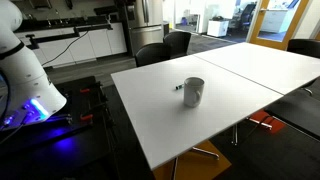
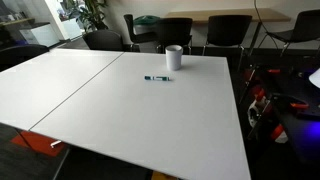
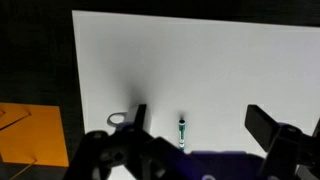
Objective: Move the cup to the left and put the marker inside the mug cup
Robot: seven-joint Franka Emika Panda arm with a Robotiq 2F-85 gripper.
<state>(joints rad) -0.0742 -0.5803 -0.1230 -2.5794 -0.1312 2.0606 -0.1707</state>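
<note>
Marker (image 2: 156,78), slim, lies near cylindrical white cup (image 2: 174,57).

White rounded arm (image 1: 22,62), blue-lit base (image 1: 40,104), black gripper (image 3: 200,123)

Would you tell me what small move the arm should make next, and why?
Probably lower the open gripper toward the cup: it hangs high above the table, holding nothing, with cup and marker untouched.
</note>
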